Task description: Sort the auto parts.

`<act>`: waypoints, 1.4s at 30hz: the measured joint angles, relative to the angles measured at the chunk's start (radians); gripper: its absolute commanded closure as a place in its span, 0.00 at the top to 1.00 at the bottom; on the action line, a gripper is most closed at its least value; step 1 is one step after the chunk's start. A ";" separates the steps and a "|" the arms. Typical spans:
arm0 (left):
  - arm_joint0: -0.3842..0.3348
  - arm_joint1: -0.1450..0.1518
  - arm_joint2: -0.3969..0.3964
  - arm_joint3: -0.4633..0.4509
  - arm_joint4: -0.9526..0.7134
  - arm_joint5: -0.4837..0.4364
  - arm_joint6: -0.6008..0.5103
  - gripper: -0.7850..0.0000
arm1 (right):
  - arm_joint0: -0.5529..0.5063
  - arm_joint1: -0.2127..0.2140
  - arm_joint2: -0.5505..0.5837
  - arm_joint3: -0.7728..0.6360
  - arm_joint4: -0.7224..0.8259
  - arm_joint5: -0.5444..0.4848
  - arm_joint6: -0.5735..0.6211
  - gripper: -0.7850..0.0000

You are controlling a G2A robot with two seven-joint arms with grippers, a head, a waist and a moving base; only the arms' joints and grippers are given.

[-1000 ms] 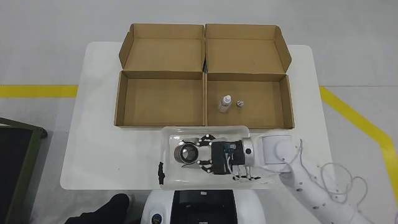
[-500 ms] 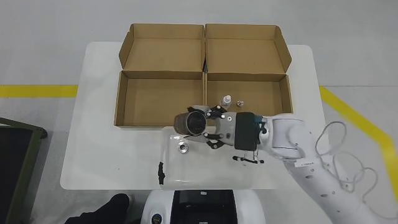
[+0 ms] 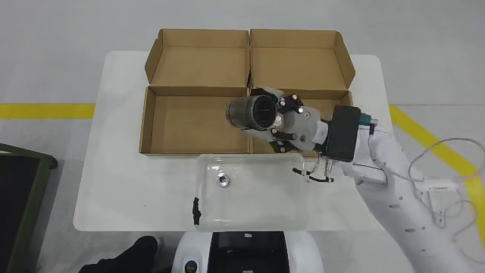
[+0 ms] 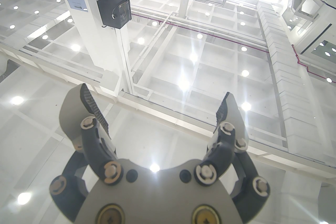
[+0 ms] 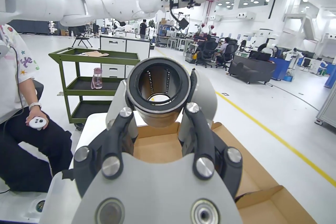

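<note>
My right gripper [image 5: 160, 104] squeezes metal tube [image 3: 252, 111] by round sides, up in air over join of left box [image 3: 182, 125] and right box [image 3: 303, 68]. Tube looks heavy, hard, slippy. Grip middle tight.

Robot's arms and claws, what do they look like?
Both arms are smooth, white and rounded: the right arm and the left arm. A black box sits at the right wrist, with thin pale cables looping beside it. The left gripper and right gripper each have two curved grey fingers, black links and shiny round bolts.
</note>
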 measured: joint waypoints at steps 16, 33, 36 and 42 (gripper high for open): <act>0.000 0.000 0.000 0.000 0.000 0.000 0.000 1.00 | -0.014 -0.005 0.076 -0.011 0.034 0.024 -0.032 0.00; 0.000 0.000 0.000 0.000 0.000 0.000 0.000 1.00 | 0.067 -0.045 -0.141 0.100 -0.091 0.042 0.130 0.00; 0.000 0.000 0.000 0.000 0.000 0.000 0.000 1.00 | 0.093 -0.057 -0.194 0.140 -0.115 0.052 0.166 0.00; 0.000 0.000 0.000 0.000 0.000 0.000 0.000 1.00 | 0.153 -0.086 -0.290 0.227 -0.142 0.074 0.248 0.00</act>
